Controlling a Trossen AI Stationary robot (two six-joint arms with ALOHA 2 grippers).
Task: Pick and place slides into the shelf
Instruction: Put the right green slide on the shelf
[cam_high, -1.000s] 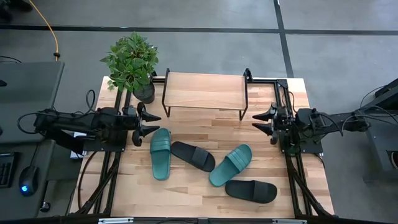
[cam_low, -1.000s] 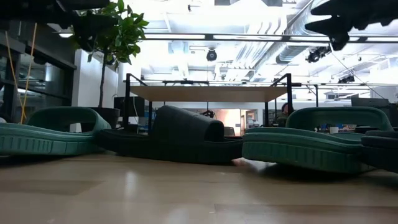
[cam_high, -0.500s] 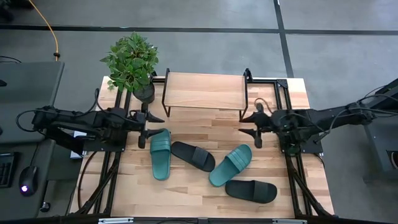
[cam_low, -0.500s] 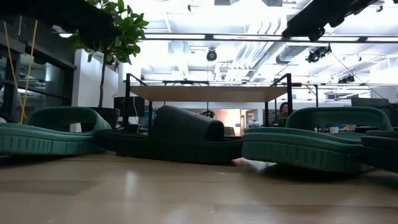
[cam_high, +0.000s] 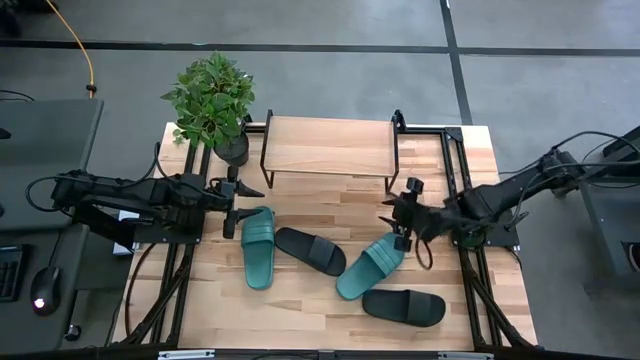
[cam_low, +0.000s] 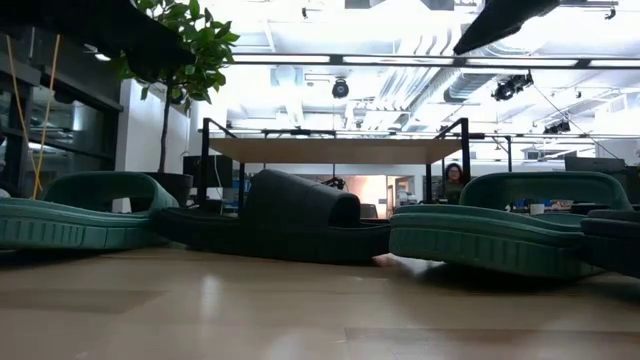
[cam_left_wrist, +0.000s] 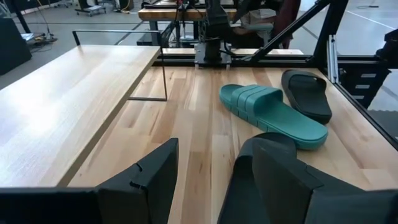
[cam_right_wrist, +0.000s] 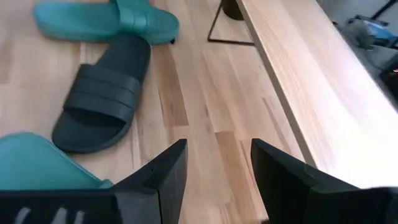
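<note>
Several slides lie sole-down on the wooden table: a teal one (cam_high: 258, 247) beside a black one (cam_high: 310, 250) at the middle left, a second teal one (cam_high: 371, 265) and a second black one (cam_high: 404, 306) toward the near right. The shelf (cam_high: 330, 147) stands at the table's far edge. My left gripper (cam_high: 240, 208) hovers open at the left, just beyond the left teal slide's far end. My right gripper (cam_high: 398, 218) hangs open above the table, just past the far end of the right teal slide (cam_right_wrist: 37, 165), slanting down. Nothing sits between either pair of fingers.
A potted plant (cam_high: 212, 100) stands at the far left corner beside the shelf. Black metal rails (cam_high: 170, 290) run along both side edges of the table. Bare wood (cam_right_wrist: 205, 106) lies between the shelf's front legs and the slides.
My right gripper has swung out from the table's right edge toward the middle and the near side, tipping downward, and now stands over the far end of the right teal slide. My left gripper has rolled a little in place. The slides have not moved.
</note>
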